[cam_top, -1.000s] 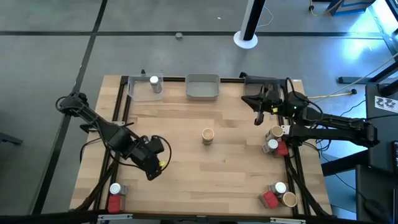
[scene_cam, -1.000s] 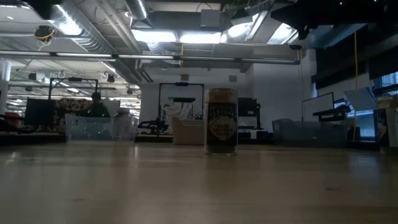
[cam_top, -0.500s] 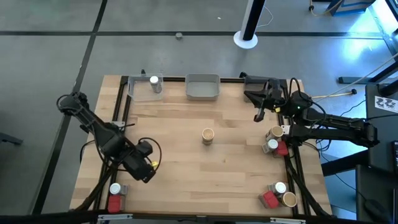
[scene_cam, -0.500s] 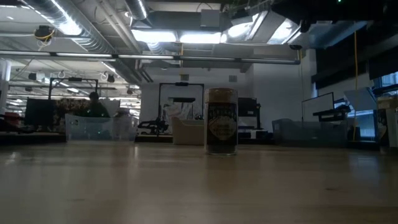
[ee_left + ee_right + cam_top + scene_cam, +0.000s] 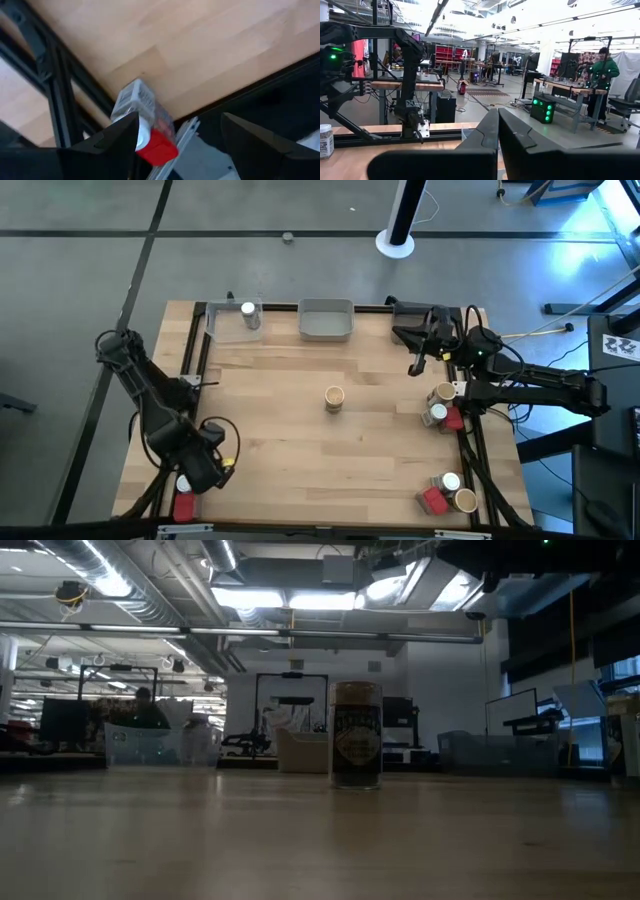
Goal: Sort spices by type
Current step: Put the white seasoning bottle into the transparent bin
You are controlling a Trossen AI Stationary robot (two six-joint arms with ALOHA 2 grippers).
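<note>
Swinging back from the middle of the surface (image 5: 300, 445), the left arm has carried its end effector (image 5: 205, 470) down to the near-left corner over the last second; earlier it hung farther in toward the centre. It now hovers right beside the white-capped jar (image 5: 185, 482) and the red packet (image 5: 183, 506) that sit together at that corner. From the left wrist, the two dark fingers (image 5: 120, 137) stand well apart and hold nothing, with the jar (image 5: 136, 102) and packet (image 5: 157, 145) showing between them at the surface's edge.

That shift reads as the start of a fresh pick: the arm seems to be lining up on one of this corner pair, most likely the jar, though which it will take I cannot tell.

The right end effector (image 5: 418, 365) has moved only slightly in that time. It waits near the far-right tray (image 5: 400, 310), its fingers pressed shut on nothing.

Most of the sorting looks undone. One white-capped jar (image 5: 247, 311) already sits in the clear tray (image 5: 222, 325) at the far left, and the grey middle tray (image 5: 325, 330) holds nothing visible. A tan-brown jar (image 5: 334, 397) stands alone at the centre of the surface. A cluster (image 5: 440, 408) of mixed spices sits at the right edge, and another (image 5: 447, 494) at the near-right corner.
</note>
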